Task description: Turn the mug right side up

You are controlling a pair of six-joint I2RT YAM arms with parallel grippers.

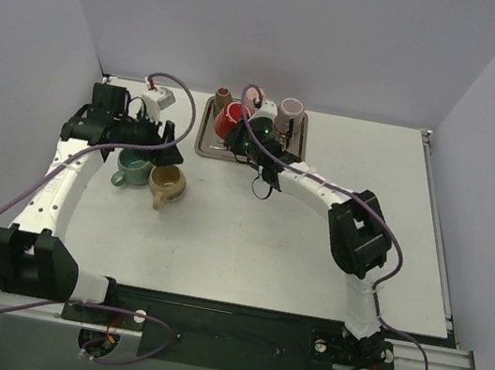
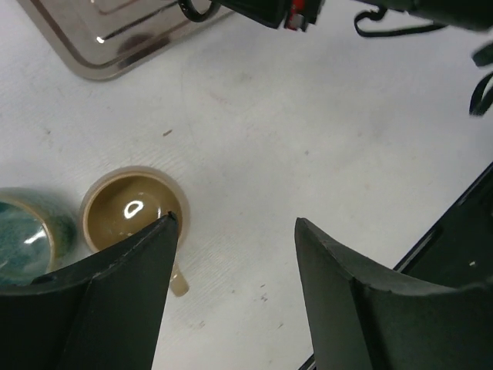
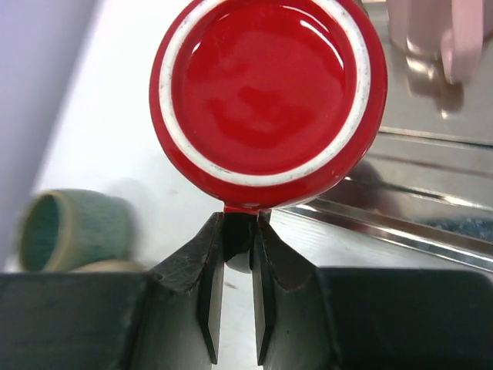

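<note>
Grasp done, flip remained: right claw [image 3: 239, 225] was clamped on red mug [image 3: 266, 96], base faced wrist camera; left claw [image 2: 235, 223] stood apart, empty.

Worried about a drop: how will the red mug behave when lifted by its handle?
The red mug looks glossy, probably slippery. The right claw pinches only the handle, so the body may swing. Likely rigid ceramic; could chip if dropped.

Red mug [image 3: 266, 92], white-ringed base
</note>
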